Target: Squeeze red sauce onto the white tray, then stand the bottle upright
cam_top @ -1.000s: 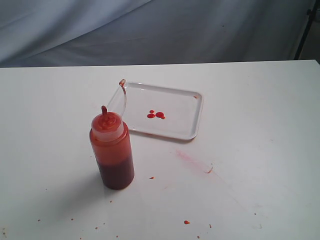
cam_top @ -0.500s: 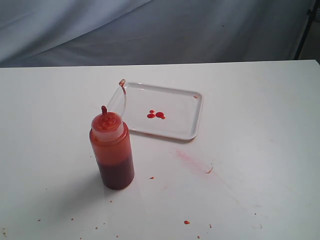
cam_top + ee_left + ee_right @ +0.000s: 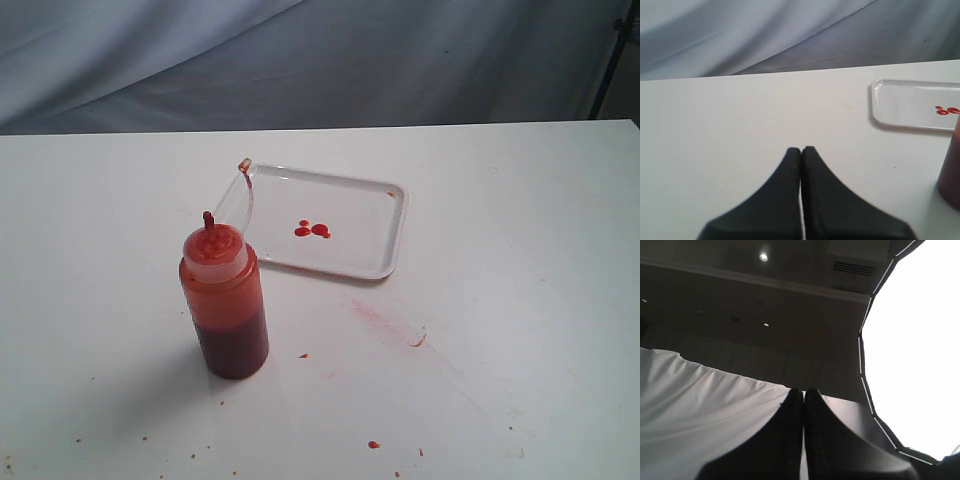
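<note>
Both steps appear complete: 3 small blobs of red sauce [image 3: 312, 230] lie near the middle of the white tray [image 3: 365, 240], and the bottle [image 3: 224, 300] stands upright on the table [image 3: 500, 300] just near-left of the tray, cap off its nozzle. The left claw [image 3: 801, 150] and right claw [image 3: 803, 392] are pressed shut and empty, the right aimed upward, away from the table. Against the earlier frames, nothing visible has moved.

The bottle [image 3: 224, 303] stood upright, cap hanging open, near the white tray [image 3: 368, 262]. Three small blobs of red sauce [image 3: 312, 230] sat in the tray's middle.
</note>
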Action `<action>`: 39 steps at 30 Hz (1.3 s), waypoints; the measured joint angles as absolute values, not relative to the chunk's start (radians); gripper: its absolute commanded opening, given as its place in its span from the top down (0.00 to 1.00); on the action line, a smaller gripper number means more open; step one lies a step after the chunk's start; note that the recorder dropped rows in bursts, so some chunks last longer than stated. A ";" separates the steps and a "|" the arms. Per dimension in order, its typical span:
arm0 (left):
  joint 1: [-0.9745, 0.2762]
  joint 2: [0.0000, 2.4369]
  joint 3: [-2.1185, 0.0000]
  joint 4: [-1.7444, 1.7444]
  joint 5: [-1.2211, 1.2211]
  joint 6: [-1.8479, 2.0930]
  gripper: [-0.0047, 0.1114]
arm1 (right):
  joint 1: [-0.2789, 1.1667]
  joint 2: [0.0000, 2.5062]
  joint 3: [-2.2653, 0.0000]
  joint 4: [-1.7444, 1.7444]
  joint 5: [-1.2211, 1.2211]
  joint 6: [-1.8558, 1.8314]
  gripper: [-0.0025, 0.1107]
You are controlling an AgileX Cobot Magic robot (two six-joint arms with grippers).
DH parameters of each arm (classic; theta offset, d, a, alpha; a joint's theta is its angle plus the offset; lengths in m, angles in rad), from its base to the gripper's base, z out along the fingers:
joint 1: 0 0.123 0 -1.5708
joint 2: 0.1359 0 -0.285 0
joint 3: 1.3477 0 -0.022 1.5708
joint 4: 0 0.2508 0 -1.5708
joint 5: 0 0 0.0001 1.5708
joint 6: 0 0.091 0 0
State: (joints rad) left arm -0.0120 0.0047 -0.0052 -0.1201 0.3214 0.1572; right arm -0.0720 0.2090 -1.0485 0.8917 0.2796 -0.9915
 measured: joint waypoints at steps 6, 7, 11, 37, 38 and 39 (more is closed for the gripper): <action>-0.012 0.005 -0.005 -0.120 0.321 0.157 0.96 | -0.072 0.111 -1.046 0.833 0.280 -0.992 0.98; -0.012 0.005 -0.005 -0.120 0.321 0.157 0.96 | -0.072 0.089 -1.046 0.809 0.280 -0.992 0.98; -0.012 0.005 -0.005 -0.120 0.321 0.157 0.96 | -0.072 0.001 -1.049 0.658 0.275 -0.992 0.98; -0.012 0.005 -0.005 -0.120 0.321 0.157 0.96 | -0.072 0.003 -0.272 0.143 0.100 -0.992 0.98; -0.012 0.005 -0.005 -0.120 0.321 0.157 0.96 | -0.072 0.003 -0.242 0.162 0.100 -0.992 0.98; -0.012 0.005 -0.005 -0.120 0.321 0.157 0.96 | -0.072 0.004 -0.199 0.196 0.100 -0.992 0.98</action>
State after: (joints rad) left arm -0.0120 0.0047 -0.0052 -0.1201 0.3214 0.1572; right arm -0.0720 0.0043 -0.1993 0.1960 0.0997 -0.9915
